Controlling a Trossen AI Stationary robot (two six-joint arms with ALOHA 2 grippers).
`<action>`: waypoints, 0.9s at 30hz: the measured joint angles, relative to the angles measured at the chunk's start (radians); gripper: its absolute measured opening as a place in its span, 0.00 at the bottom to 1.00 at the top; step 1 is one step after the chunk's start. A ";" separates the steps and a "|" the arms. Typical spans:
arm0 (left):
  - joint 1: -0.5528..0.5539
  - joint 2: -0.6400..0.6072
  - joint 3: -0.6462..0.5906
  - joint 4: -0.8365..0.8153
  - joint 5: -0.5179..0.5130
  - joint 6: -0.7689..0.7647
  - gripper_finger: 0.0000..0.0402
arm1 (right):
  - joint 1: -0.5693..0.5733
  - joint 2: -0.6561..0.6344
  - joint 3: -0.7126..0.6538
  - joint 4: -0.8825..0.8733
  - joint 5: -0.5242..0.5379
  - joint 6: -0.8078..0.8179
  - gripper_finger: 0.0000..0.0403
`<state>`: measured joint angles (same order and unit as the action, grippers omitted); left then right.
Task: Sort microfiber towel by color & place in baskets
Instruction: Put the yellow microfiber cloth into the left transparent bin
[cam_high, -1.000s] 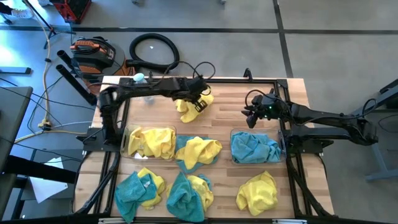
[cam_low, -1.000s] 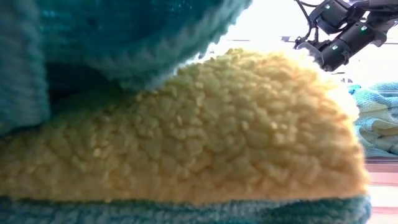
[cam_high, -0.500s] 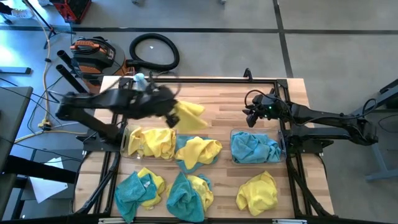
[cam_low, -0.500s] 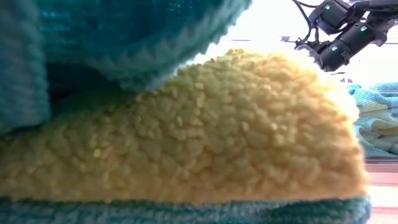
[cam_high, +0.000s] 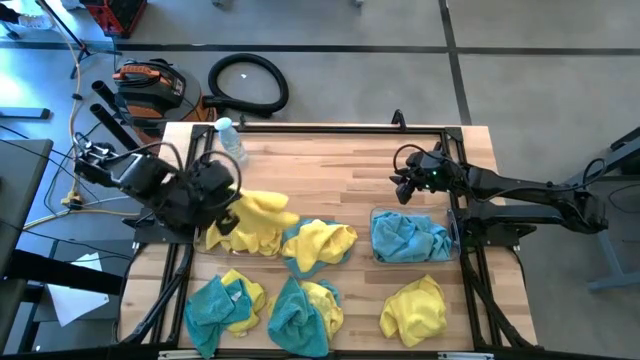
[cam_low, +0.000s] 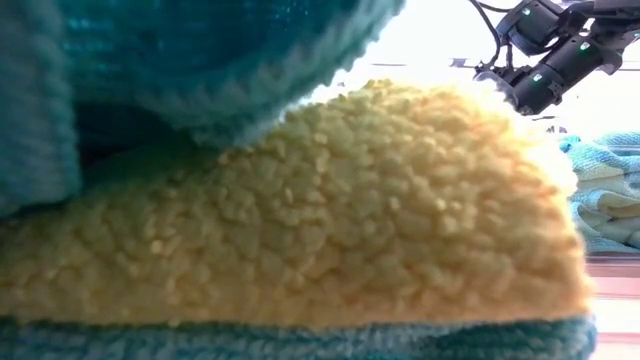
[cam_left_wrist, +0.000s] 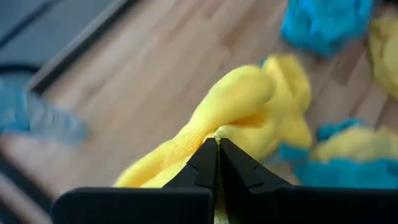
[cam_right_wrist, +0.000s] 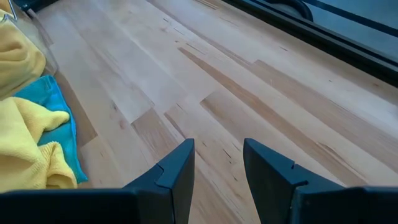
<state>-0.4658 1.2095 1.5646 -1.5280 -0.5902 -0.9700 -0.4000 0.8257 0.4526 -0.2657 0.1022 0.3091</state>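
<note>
From above, the left gripper (cam_high: 222, 203) holds a yellow towel (cam_high: 262, 207) over the left basket (cam_high: 200, 236), the cloth trailing toward the blue-filled right basket (cam_high: 452, 238). Left wrist: fingers pinched on it (stretched lengthwise). Right gripper (cam_right_wrist: 217, 165) parted, beyond the right basket.

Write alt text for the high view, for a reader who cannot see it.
Seen from above, the left gripper holds a yellow towel over the left basket of yellow towels. The right gripper hovers open beyond the right basket of teal towels. Mixed yellow and teal towels lie loose on the wooden table.
</note>
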 joint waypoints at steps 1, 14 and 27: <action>-0.021 0.000 0.000 -0.038 0.019 -0.047 0.00 | 0.000 0.000 0.000 0.000 0.000 0.003 0.33; -0.106 -0.038 -0.086 -0.041 0.241 -0.197 0.00 | 0.000 0.000 0.000 0.000 0.000 0.008 0.33; -0.105 -0.150 -0.447 -0.043 0.382 -0.380 0.00 | 0.000 0.000 0.000 0.000 0.000 0.027 0.33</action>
<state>-0.5709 1.0592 1.1174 -1.5712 -0.2080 -1.3497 -0.4000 0.8257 0.4526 -0.2652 0.1020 0.3359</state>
